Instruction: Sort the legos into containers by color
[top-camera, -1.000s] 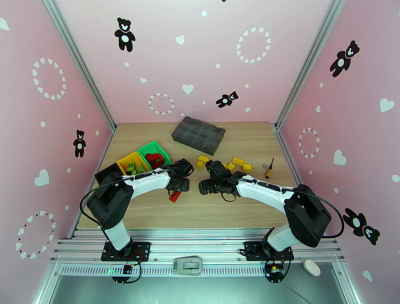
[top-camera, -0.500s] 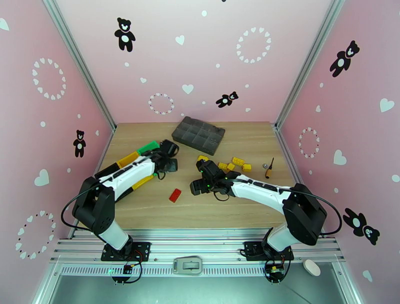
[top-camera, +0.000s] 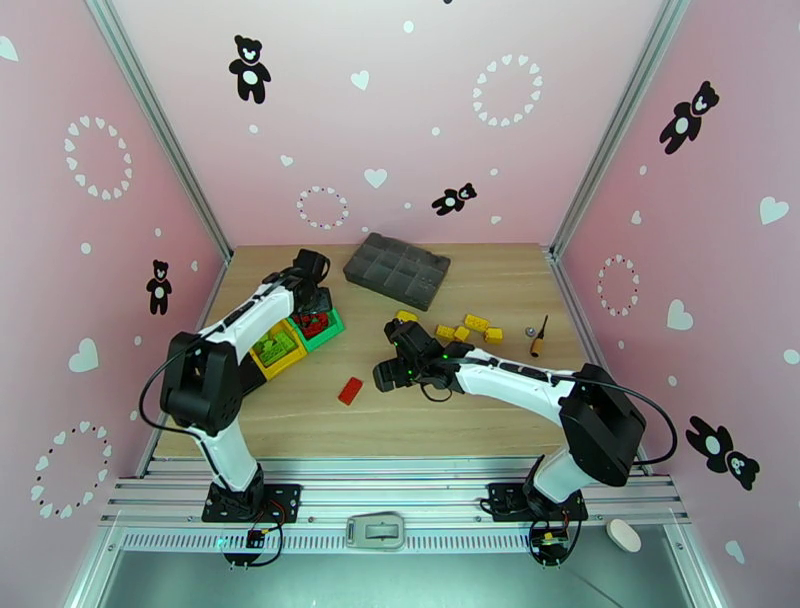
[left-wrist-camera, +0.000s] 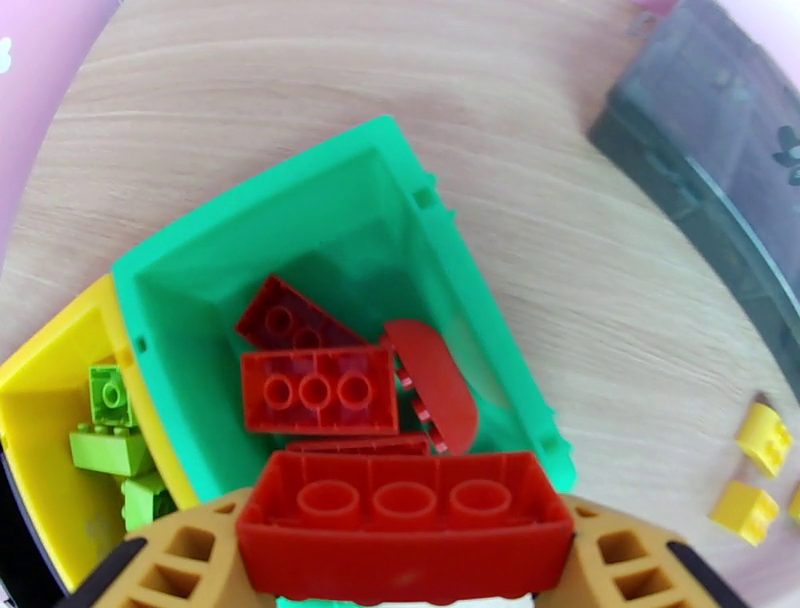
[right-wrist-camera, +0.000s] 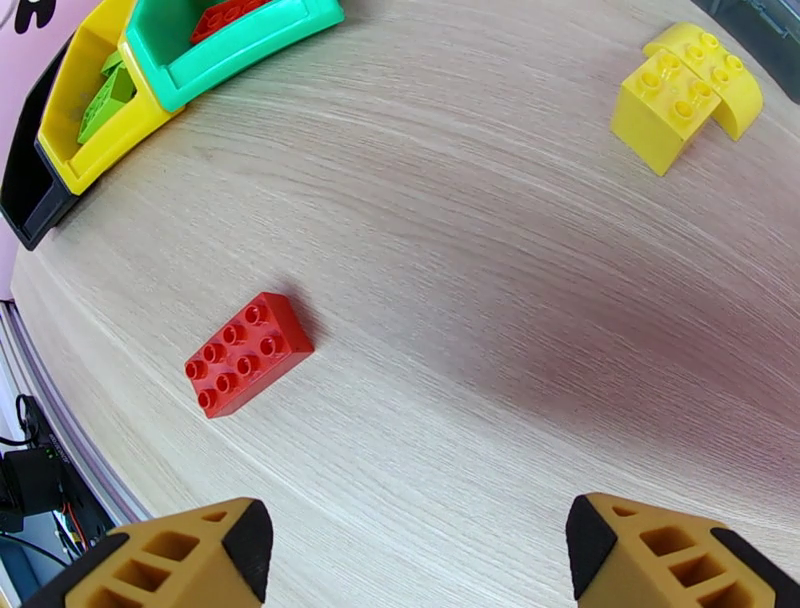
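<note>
**Left claw holds a red brick over the green bin**

The left gripper (left-wrist-camera: 402, 575) is clamped on a red brick (left-wrist-camera: 400, 520) and hangs directly above the green bin (left-wrist-camera: 250, 230) at the left side of the table (top-camera: 450, 420). Three red pieces (left-wrist-camera: 318, 390) lie in plain sight in that bin, and a fourth edge is half hidden under the held one. The yellow bin (left-wrist-camera: 40, 380) touches the green one and carries three light-green bricks (left-wrist-camera: 108, 450). The black bin (right-wrist-camera: 28, 195) is third in the row, beside the yellow one.

One loose red brick (top-camera: 350, 390) lies studs-up on bare wood near the middle. At least five yellow bricks (top-camera: 476, 322) are scattered right of centre. The right gripper (right-wrist-camera: 430, 560) hovers low over the wood, jaws spread wide with nothing between them. One grey tray (top-camera: 397, 270) sits at the back and one screwdriver (top-camera: 538, 338) lies to the right.

A second ago the left gripper was over the table's middle, just above the loose red brick. It has since swung back-left to the bins. The right gripper has slid a little leftward. The loose red brick and the yellow bricks lie where they were.
</note>
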